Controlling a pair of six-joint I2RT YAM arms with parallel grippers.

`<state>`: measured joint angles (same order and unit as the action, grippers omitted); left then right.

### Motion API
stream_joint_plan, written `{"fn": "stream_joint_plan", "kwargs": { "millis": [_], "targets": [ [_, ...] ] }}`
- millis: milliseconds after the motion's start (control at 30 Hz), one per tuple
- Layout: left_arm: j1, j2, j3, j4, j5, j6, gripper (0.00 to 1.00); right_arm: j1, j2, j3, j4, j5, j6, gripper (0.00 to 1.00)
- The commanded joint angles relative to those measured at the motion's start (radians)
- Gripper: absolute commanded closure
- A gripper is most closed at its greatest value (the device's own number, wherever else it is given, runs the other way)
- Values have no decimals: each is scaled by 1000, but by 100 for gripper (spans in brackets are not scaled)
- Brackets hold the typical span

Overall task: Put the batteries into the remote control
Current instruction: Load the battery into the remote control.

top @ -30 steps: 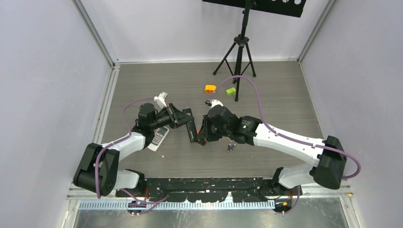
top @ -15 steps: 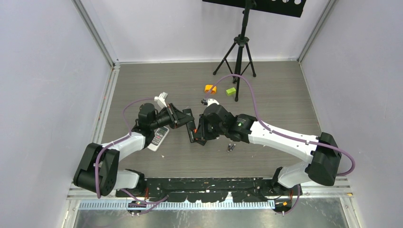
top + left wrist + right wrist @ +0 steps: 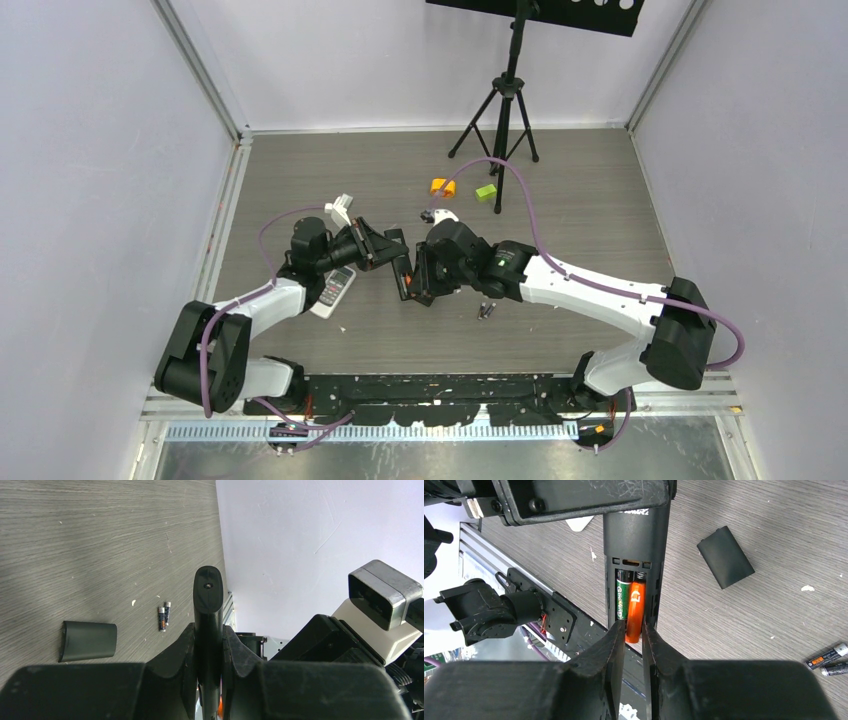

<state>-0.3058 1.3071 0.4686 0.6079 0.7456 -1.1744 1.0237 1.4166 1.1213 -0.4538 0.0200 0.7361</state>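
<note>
My left gripper (image 3: 208,630) is shut on the black remote control (image 3: 208,600) and holds it above the table, with its open battery bay facing the right wrist camera. In the bay (image 3: 636,535) lie a dark green battery (image 3: 623,600) and an orange battery (image 3: 635,610). The orange one's near end sticks out further than the green one's. My right gripper (image 3: 634,627) straddles that end, its jaws slightly open with slim gaps. Two dark grey batteries (image 3: 829,660) lie together on the table (image 3: 485,311). The grippers meet mid-table (image 3: 410,280).
The black battery cover (image 3: 725,556) lies flat on the table. A light grey remote (image 3: 335,290) lies under the left arm, with a white piece (image 3: 340,208) beyond it. An orange block (image 3: 440,186), a lime block (image 3: 486,192) and a tripod (image 3: 497,110) stand at the back.
The right arm has edged a little left toward the remote. The left arm and the remote have stayed put.
</note>
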Motion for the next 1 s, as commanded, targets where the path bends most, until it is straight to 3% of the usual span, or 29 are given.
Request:
{"fn": "stream_joint_plan", "kwargs": {
  "millis": [0, 200, 400, 533, 633, 767, 967],
  "targets": [
    [-3, 3, 31, 18, 15, -2, 100, 9, -1, 29, 43, -6, -21, 74],
    [-3, 2, 31, 18, 12, -2, 100, 11, 3, 36, 24, 0, -25, 70],
    [-3, -8, 32, 17, 8, -25, 100, 12, -36, 40, 23, 48, 3, 59],
    [-3, -43, 38, 6, -5, -70, 100, 12, -110, 2, 79, 98, 60, 40],
    [-3, -72, 56, -56, -38, -117, 100, 12, -194, -79, 225, 96, 111, 26],
    [-3, -90, 88, -117, -90, -193, 100, 12, -285, -163, 325, 149, 189, 21],
    [-2, -84, 132, -14, -135, -415, 100, 12, -395, -261, 366, 268, 351, 18]
  ]
}}
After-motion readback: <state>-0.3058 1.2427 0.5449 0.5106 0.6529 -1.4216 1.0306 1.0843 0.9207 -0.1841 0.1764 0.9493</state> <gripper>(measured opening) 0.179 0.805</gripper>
